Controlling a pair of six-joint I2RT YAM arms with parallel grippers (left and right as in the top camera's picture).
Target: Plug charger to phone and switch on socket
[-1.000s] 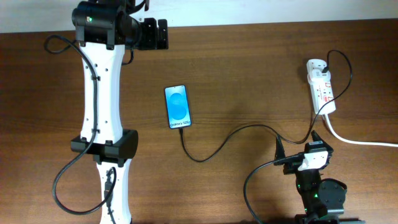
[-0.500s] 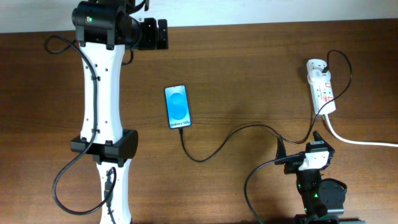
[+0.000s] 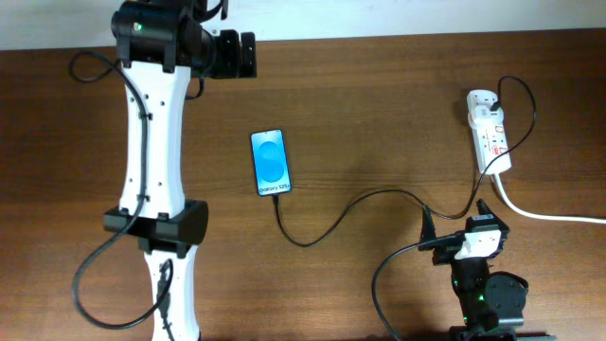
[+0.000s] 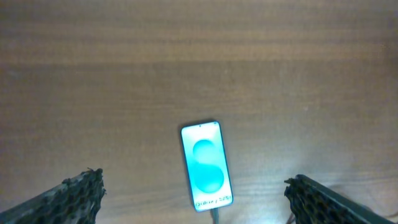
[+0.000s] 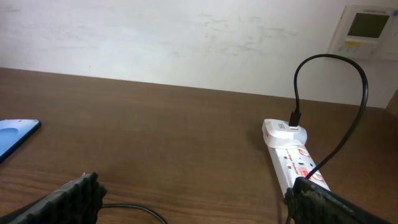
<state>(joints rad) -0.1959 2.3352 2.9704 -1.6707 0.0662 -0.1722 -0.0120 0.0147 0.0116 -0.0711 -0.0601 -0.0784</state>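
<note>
The phone lies flat in the middle of the table, blue screen up. It also shows in the left wrist view. The thin black charger cable meets the phone's bottom edge and curves right to the white socket strip at the far right. Its plug sits in the strip's far end. My left gripper is open and empty, high above the table behind the phone. My right gripper is open and empty, low at the front right, with the socket just beyond its right finger.
A thick white cord runs from the socket off the right edge. The long white left arm spans the table's left side. A white wall with a small panel stands behind the table.
The left arm has shifted very slightly. The phone, the cable, the socket and the right arm have not moved.
</note>
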